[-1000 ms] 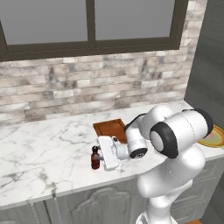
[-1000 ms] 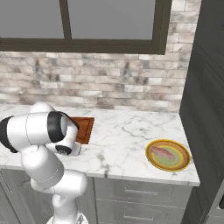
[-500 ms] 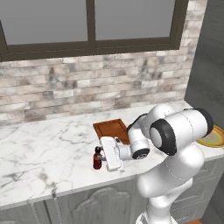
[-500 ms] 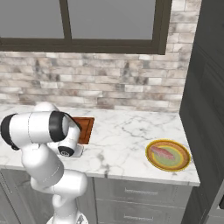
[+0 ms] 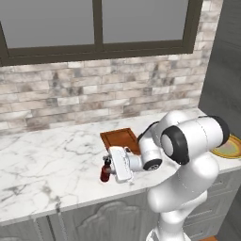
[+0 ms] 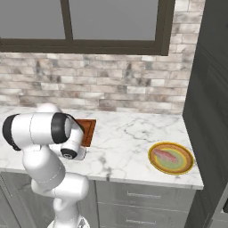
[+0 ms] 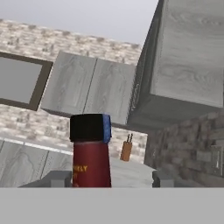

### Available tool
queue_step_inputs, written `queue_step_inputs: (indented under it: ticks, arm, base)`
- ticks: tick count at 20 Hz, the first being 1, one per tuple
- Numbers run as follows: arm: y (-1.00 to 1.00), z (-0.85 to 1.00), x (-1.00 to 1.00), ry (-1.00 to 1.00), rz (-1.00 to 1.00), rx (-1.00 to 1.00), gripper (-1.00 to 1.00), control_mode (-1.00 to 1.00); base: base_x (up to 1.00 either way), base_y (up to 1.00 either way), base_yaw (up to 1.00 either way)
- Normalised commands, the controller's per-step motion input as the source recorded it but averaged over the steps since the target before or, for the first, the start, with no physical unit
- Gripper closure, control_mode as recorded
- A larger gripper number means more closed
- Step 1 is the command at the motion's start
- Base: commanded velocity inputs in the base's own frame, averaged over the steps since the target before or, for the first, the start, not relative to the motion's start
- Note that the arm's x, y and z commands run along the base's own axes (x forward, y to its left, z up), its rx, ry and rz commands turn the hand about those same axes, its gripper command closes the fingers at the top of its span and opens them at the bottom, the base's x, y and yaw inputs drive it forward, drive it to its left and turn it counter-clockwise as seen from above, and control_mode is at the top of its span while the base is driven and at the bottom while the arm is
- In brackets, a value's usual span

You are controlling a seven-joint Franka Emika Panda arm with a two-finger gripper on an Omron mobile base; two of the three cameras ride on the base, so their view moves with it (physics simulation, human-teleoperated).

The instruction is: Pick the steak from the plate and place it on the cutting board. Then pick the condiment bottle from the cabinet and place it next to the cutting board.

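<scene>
Cutting board (image 5: 120, 139): near end hidden behind the arm. Condiment bottle (image 5: 105, 170): upright on desk (image 5: 47, 160), at board's 7 o'clock, between the jaws (image 5: 111, 169), which stand apart. Arm folded low, hand horizontal.

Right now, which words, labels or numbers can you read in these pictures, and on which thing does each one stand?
Condiment bottle, red label: small yellow lettering, perhaps ending "LY", too blurred and cut off to read.
No other text is visible: none on the cutting board, plate or cabinet.
</scene>
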Motion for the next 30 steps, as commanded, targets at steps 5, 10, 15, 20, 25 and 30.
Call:
queue_step_inputs:
  ticks: [5, 10, 15, 20, 25, 30]
  arm:
    - [-0.37, -0.05, -0.11, 0.0, 0.0, 0.05, -1.0, -1.0]
    - [-0.43, 0.0, -0.17, 0.0, 0.0, 0.06, -1.0, -1.0]
    - [-0.11, 0.03, -0.05, 0.06, 0.0, 0.01, -1.0, -1.0]
    - [0.24, 0.2, 0.19, 0.19, -0.03, 0.0, -1.0, -1.0]
    - [0.42, 0.27, 0.06, 0.18, -0.03, -0.01, -1.0, -1.0]
    - [0.27, 0.06, 0.0, 0.12, -0.03, -0.03, -1.0, -1.0]
  base:
    - [0.0, 0.0, 0.0]
    - [0.0, 0.0, 0.0]
    - [0.0, 0.0, 0.0]
    - [0.0, 0.0, 0.0]
    - [0.0, 0.0, 0.0]
    - [0.0, 0.0, 0.0]
